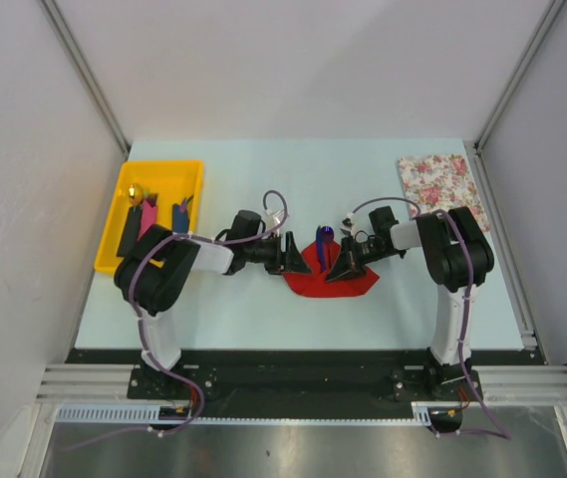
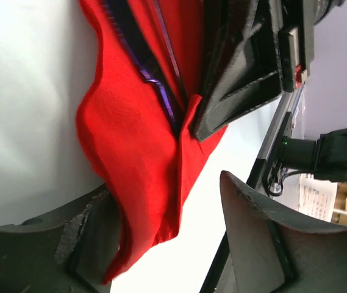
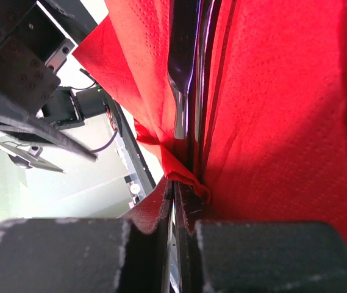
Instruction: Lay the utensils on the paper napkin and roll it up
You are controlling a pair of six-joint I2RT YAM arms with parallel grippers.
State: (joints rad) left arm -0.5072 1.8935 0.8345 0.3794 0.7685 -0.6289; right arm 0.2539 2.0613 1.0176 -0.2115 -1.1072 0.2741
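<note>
At wrist level only, right gripper [image 3: 182,210] visibly pinches paper napkin [image 3: 283,122].

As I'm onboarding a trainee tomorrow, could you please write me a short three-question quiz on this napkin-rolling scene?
1. True or false: the paper napkin lies inside the yellow tray.
2. Which gripper is shut on the napkin? A) left B) right C) both
3. Fill in: the utensil lying on the napkin has a ____ handle.

Key
1. False: it lies on the table, between the two grippers.
2. B: the right gripper pinches it, while the left gripper is open.
3. Blue.
</note>
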